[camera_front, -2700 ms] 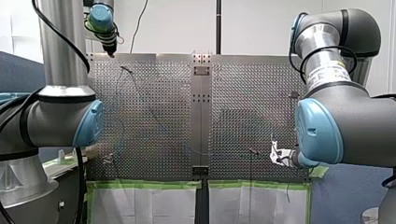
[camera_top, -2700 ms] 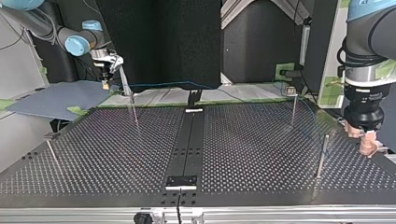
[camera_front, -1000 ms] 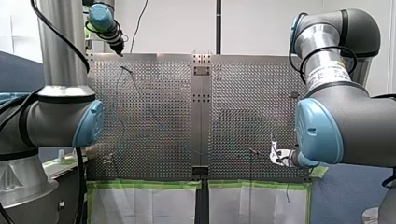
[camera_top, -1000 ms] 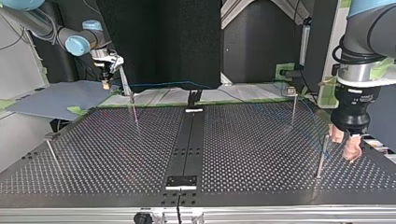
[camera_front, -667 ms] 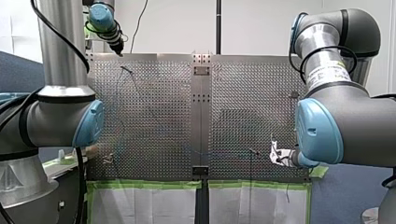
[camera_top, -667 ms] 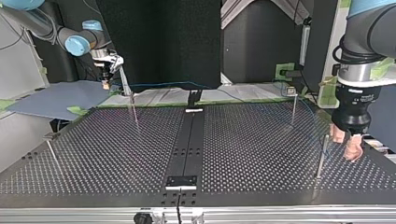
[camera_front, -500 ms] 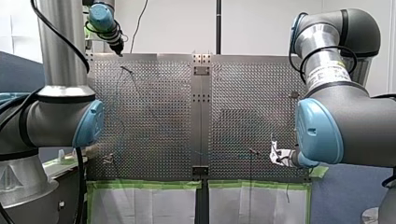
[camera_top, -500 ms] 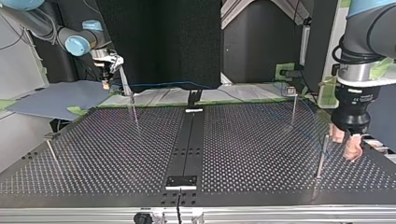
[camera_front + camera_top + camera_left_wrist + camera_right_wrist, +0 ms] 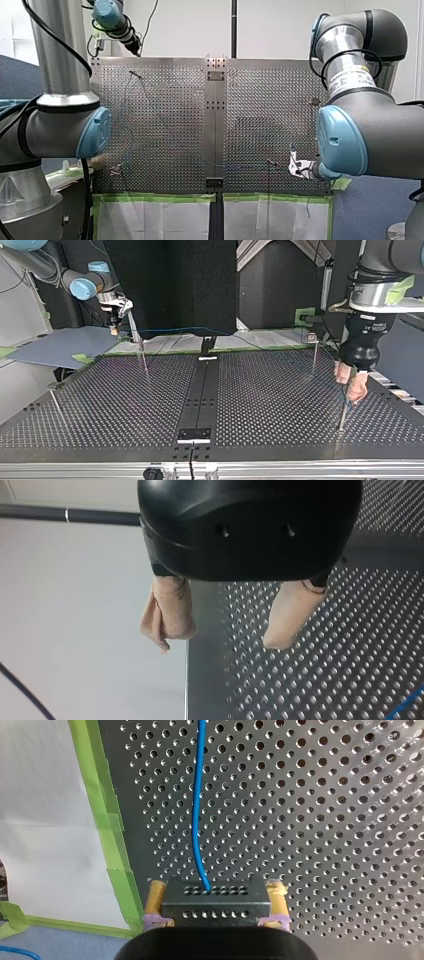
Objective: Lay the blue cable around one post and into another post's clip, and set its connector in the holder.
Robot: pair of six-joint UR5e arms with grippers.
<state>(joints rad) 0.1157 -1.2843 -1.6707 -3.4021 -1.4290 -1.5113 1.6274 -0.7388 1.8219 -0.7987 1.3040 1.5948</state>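
Note:
The thin blue cable runs from my right gripper at the top view's far left, across the table's back edge, towards the posts at the right. In the right wrist view my right gripper is shut on the black connector, yellow pads on both its sides, and the blue cable leaves it straight ahead. My left gripper hangs open with beige pads over the top of a thin post. In the left wrist view my left gripper holds nothing between its fingers.
More thin posts stand on the perforated table: one at the back right, one at the back left, one at the left. A black holder sits on the centre strip near the front edge. Green tape lines the table edge.
My left gripper has risen and moved towards the top view's left, from beside the right post to over its top. My right gripper has stayed still with the connector.

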